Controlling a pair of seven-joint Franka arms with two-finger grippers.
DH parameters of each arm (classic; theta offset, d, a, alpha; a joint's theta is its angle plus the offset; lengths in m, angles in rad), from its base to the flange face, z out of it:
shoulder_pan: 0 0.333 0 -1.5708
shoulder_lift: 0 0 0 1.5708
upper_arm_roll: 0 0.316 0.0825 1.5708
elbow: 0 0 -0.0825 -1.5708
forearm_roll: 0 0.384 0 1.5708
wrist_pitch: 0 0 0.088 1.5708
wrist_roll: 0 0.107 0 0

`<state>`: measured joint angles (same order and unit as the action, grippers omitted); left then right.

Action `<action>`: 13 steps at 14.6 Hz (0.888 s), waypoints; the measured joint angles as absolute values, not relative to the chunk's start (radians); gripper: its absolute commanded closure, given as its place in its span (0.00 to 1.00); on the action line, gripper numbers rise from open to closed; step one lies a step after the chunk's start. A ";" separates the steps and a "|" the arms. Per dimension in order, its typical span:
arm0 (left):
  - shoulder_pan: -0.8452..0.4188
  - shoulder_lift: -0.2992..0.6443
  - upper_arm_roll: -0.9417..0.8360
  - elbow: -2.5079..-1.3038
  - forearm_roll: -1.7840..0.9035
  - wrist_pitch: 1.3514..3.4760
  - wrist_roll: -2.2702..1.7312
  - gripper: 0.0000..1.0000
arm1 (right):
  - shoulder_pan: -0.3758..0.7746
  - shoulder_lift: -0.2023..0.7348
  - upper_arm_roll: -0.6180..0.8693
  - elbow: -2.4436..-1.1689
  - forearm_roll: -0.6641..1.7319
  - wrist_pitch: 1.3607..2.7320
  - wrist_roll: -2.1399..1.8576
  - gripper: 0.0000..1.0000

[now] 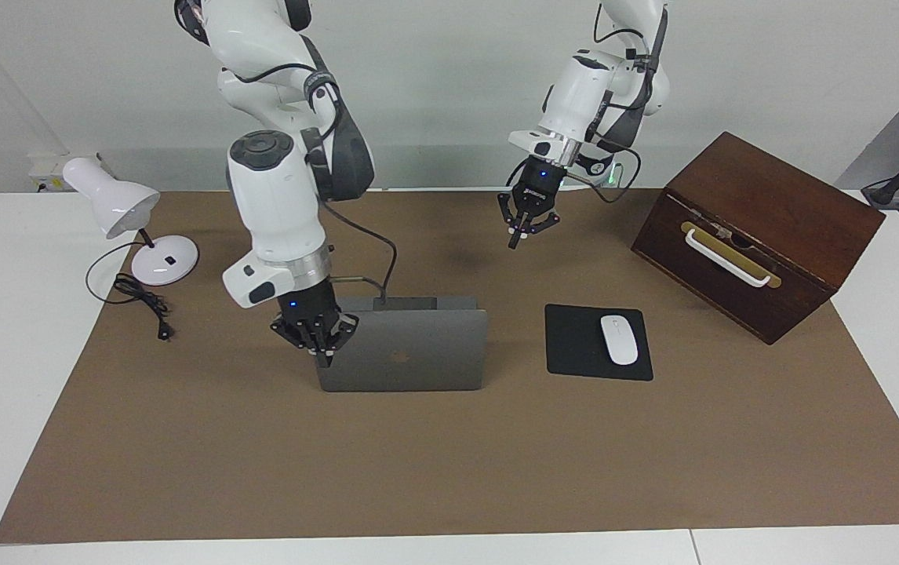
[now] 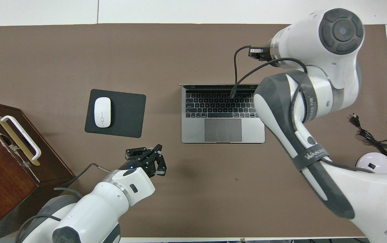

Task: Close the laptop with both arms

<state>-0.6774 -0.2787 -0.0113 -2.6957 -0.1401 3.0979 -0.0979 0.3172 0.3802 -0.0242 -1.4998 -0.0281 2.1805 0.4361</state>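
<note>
Laptop (image 1: 402, 349) mid-mat, lid upright, not yet closed. Right gripper (image 1: 316, 345) empty, fingertips together, at lid's corner toward right arm's end; contact unclear. Left gripper (image 1: 524, 227) shut, empty, over bare mat, well apart from the lid. Lid push-down all remains.

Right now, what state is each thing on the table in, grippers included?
laptop: open, lid upright.
right gripper: shut, in front of the lid's back at its right-arm end; contact unclear.
left gripper: shut, empty, raised over the mat.
mouse: flat on the mousepad.
wooden box: lid shut.
desk lamp: off, cord unplugged.
</note>
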 measured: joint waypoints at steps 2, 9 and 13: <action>-0.714 -0.198 -0.012 -2.697 -0.140 3.205 -0.108 1.00 | 0.372 0.387 -0.024 -1.488 -0.028 2.183 0.456 1.00; -0.768 -0.025 -0.012 -2.695 -0.140 3.424 -0.116 1.00 | 0.421 0.393 -0.032 -1.495 -0.029 2.183 0.470 1.00; -0.785 0.064 -0.012 -2.660 -0.142 3.480 -0.117 1.00 | 0.412 0.394 -0.036 -1.505 -0.030 2.169 0.470 1.00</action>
<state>-0.7854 0.0643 -0.0117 -2.6597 -0.1421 3.4803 -0.1175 0.4119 0.3945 -0.0356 -1.5051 -0.0298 2.1688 0.4701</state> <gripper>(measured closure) 0.991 0.991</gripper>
